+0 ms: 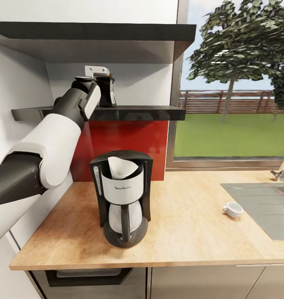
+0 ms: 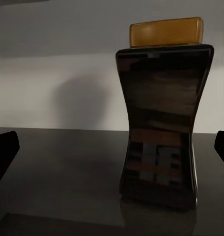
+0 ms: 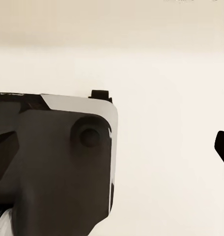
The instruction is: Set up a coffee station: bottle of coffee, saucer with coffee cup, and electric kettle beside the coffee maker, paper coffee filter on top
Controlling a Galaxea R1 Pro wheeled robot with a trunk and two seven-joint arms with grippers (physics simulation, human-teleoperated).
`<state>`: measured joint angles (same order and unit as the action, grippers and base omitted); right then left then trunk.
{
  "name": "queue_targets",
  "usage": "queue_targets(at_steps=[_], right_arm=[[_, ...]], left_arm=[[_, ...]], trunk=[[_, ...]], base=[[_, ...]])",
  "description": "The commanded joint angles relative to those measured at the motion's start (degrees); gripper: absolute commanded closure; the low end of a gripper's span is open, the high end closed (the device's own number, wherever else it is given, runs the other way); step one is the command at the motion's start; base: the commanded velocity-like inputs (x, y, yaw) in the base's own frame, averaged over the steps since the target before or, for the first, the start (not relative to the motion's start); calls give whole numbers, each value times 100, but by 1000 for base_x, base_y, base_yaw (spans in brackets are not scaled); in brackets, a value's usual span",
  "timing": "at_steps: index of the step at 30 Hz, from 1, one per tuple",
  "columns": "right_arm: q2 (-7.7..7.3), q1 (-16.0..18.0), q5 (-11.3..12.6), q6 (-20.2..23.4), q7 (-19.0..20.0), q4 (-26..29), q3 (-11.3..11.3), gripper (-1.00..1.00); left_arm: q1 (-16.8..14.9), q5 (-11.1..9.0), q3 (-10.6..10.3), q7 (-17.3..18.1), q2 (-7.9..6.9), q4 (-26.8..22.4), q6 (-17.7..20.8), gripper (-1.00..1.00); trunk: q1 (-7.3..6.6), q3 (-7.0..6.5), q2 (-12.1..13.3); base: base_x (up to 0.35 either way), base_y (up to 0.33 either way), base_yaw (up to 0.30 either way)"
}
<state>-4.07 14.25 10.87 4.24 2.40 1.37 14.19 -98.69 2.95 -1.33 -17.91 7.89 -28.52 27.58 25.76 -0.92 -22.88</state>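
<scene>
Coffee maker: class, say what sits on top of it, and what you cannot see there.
A white paper filter sits in the open top of the coffee maker, its cone upright. The filter's lower part and the basket inside are hidden by the machine's silver front.

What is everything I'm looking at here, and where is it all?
coffee maker: one, black and silver, on the countertop
paper filter: one, white, in the coffee maker's top
coffee jar: one, dark with a yellow cap, on the black shelf
cup: one, white, on the countertop beside the grey sink
upper shelf: one, dark, above the black shelf
left gripper: open, facing the jar
right gripper: open
</scene>
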Motion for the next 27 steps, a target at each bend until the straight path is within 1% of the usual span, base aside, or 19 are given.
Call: queue_targets(at_steps=[1, 22, 27], right_arm=[[-6, -1, 58, 31, 17, 12, 49, -100], [-25, -16, 64, 25, -2, 11, 47, -100], [-32, -19, 64, 25, -9, 10, 48, -100]], left_arm=[[-1, 30, -15, -10, 0, -5, 37, -100], [14, 22, 1, -10, 2, 3, 37, -100], [58, 21, -10, -10, 10, 10, -14, -100]], trunk=[[2, 2, -4], [2, 2, -4], [2, 2, -4]], base=[[5, 0, 0], [9, 0, 0], [33, 0, 0]])
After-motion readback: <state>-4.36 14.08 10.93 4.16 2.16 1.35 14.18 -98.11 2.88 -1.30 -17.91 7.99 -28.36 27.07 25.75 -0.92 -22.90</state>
